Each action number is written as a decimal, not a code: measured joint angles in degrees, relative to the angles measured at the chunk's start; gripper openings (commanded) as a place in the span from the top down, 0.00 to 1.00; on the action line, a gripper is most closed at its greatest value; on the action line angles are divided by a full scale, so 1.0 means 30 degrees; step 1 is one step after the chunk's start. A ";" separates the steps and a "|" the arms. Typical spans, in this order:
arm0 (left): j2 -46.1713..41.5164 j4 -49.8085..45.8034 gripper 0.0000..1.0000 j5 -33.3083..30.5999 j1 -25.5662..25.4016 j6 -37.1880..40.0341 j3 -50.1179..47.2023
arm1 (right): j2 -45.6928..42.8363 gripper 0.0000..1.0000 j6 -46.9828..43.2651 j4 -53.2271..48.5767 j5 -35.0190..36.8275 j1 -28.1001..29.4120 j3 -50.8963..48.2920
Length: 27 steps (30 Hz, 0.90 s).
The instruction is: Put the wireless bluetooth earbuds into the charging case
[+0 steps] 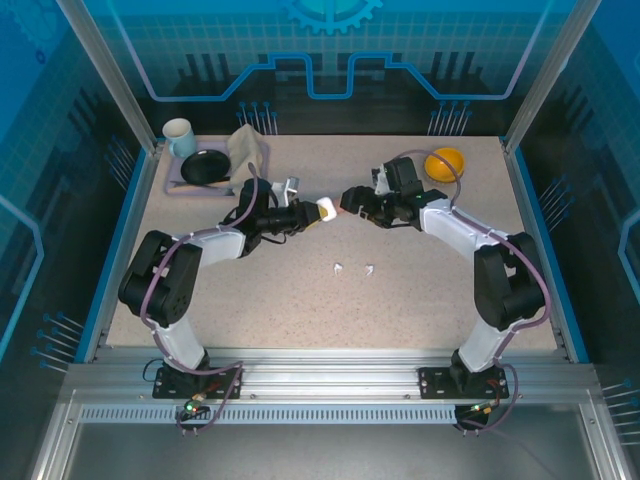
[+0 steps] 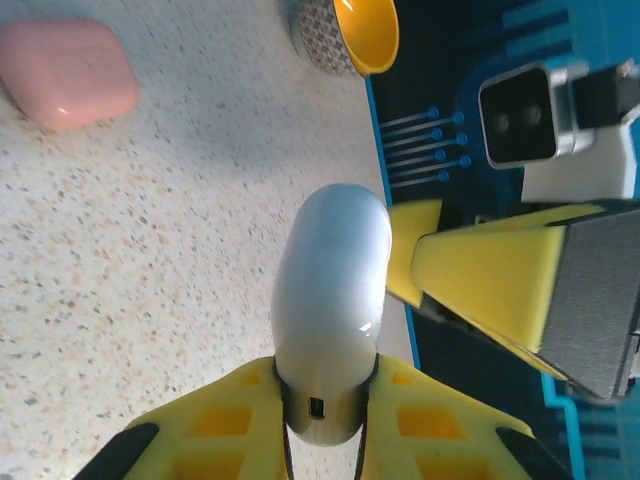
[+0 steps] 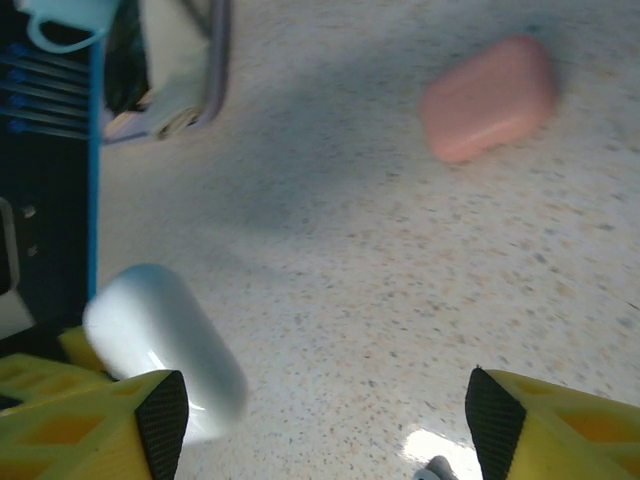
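1. The left gripper (image 2: 322, 410) is clamped on a glossy white pebble-shaped charging case (image 2: 330, 290).
2. The right gripper (image 3: 320, 410) gapes wide, with the case's free end just beside one yellow finger (image 3: 90, 425).
3. Two tiny white stemmed earbuds (image 1: 340, 268) lie on the speckled table (image 1: 250, 300), apart from both grippers and nearer the arm bases.

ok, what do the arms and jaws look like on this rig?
Both the left arm and right arm have white links with black joint housings, and a purple-grey cable loops along each. Jaws are yellow moulded plastic with recessed pockets and black tips. A silver-and-black wrist camera sits on the right arm's wrist.
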 measured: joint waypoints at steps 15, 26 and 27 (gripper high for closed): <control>-0.0357 -0.2317 0.92 0.1209 0.0000 0.1209 0.0576 | 0.0801 0.28 -0.1705 0.2047 -0.2630 0.0073 -0.0539; -0.0357 -0.3177 0.93 0.1209 0.0102 0.1217 0.0590 | 0.1421 0.32 -0.1763 0.2018 -0.2098 -0.0109 -0.0641; -0.0357 -0.3133 0.93 0.1217 0.0102 0.1217 0.0590 | 0.1552 0.33 -0.1770 0.1923 -0.1880 -0.0211 -0.0641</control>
